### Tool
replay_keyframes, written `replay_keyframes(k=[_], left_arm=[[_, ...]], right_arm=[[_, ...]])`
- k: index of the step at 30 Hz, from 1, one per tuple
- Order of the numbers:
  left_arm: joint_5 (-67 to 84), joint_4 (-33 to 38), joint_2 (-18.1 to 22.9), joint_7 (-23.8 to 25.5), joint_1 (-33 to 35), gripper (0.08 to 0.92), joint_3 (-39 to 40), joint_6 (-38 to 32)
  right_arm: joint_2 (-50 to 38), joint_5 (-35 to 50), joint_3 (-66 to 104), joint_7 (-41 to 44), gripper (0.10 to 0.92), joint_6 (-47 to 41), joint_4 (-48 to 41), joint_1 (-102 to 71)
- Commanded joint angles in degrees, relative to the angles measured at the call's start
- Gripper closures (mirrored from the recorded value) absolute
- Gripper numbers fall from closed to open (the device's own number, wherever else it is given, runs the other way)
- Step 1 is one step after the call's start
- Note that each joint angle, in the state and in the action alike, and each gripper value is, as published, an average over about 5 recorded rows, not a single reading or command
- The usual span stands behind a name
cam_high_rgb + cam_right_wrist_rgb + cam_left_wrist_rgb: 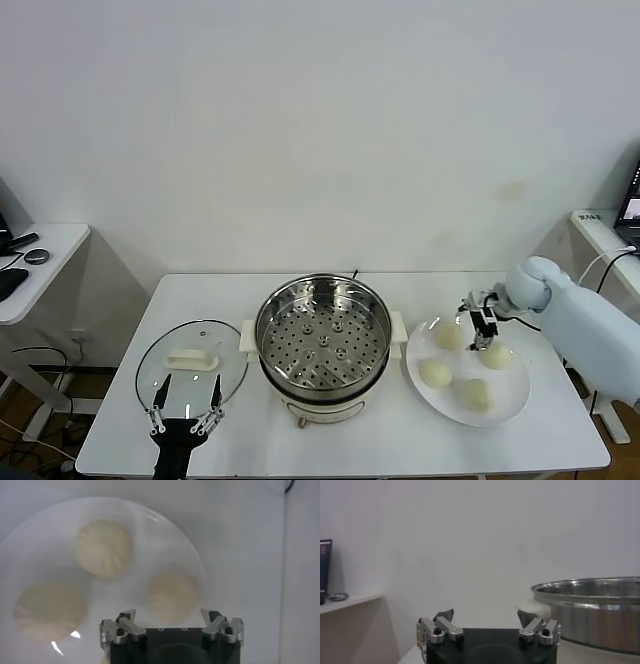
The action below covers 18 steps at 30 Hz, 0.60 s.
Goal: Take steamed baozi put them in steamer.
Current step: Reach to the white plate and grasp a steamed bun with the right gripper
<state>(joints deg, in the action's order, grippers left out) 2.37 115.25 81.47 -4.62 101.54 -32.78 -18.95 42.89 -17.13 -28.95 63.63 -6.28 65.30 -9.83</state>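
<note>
4 buns [437,372] are seen on the plate [512,403], right of the steamer [322,340]. The right gripper [481,328] is held above them, fingers apart. The left gripper [186,412], fingers apart, is parked over the glass lid [192,362].

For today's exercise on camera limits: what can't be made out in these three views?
- Head view: the plate rim under the right end effector, hidden by it.
- Left wrist view: the steamer is cut off by the edge; its inside is out of sight.
- Right wrist view: only three baozi show; the fourth is almost all hidden behind the gripper.
</note>
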Motion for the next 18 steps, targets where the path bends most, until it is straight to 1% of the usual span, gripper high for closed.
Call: replay_keyframes(k=[1, 5, 14, 18], left_arm=[[-0.1, 0.1, 0.1, 0.0, 0.0, 0.177, -0.2, -0.1], [-0.1, 0.1, 0.2, 0.0, 0.0, 0.177, -0.4, -0.1], [0.0, 0.0, 0.1, 0.0, -0.5, 0.177, -1.0, -0.2], [0.0, 0.0, 0.0, 0.0, -0.6, 0.177, -1.0, -0.3]], right_arm=[[3.1, 0.4, -4.6, 0.2, 0.203, -1.9, -4.3, 2.7], [4.3, 0.4, -4.7, -0.2, 0.208, -2.0, -5.9, 2.9], [6.4, -1.0, -4.8, -0.9, 0.281, -2.0, -9.0, 2.7], [7.3, -2.0, -4.7, -1.2, 0.359, -1.7, -10.6, 3.0]])
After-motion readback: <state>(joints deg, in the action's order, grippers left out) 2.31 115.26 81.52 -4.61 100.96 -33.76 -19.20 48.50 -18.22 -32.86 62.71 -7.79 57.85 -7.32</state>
